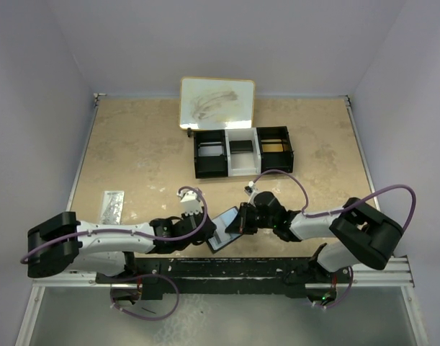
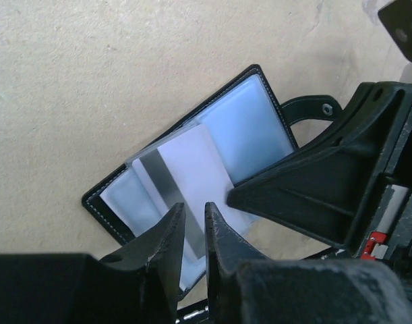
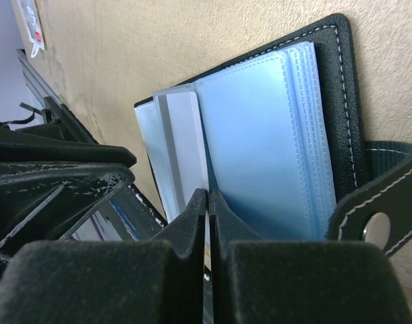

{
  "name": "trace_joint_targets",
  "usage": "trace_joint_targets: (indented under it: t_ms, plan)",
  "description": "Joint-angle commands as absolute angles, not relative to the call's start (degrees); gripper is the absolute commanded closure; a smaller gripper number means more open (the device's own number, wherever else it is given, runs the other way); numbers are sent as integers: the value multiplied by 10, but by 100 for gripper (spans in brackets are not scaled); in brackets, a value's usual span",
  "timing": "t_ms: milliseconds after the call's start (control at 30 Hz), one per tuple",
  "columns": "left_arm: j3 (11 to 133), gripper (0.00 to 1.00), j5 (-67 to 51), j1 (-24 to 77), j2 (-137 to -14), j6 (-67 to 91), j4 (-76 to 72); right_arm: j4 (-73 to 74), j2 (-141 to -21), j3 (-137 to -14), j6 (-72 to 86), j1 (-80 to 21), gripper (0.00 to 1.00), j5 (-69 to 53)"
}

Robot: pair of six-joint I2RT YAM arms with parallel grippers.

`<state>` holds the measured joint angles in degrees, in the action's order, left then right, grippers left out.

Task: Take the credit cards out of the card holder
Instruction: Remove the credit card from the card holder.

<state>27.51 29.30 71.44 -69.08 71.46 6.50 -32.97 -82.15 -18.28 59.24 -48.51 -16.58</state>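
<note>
The card holder (image 1: 223, 231) lies open near the table's front edge, a small black wallet with shiny grey-blue pockets (image 2: 259, 115) and a snap tab (image 3: 377, 226). A white credit card (image 2: 192, 169) with a grey stripe sticks out of a left pocket (image 3: 185, 142). My left gripper (image 2: 194, 214) hovers over that card's lower end with a narrow gap between its jaws and nothing pinched in it; in the top view it (image 1: 207, 231) sits at the holder's left. My right gripper (image 3: 207, 194) is shut, its tips meeting on the lower edge of a pocket leaf, at the holder's right (image 1: 240, 222).
A black-and-white three-compartment tray (image 1: 243, 151) stands mid-table, with a white board (image 1: 217, 103) behind it. A small grey flat item (image 1: 113, 205) lies at the left. The two grippers are close together over the holder. The black rail (image 1: 227, 270) runs just in front.
</note>
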Motion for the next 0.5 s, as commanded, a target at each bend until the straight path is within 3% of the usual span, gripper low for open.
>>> trace_joint_targets:
  t_ms: [0, 300, 467]
  plan:
    - [303, 84, 322, 719, -710, 725, 9, -324, -831, -172, 589, -483, 100, -161]
    - [292, 87, 319, 726, -755, 752, 67, -319, -821, -169, 590, -483, 98, -161]
    - [264, 91, 311, 731, -753, 759, 80, -341, -810, -168, 591, -483, 86, -175]
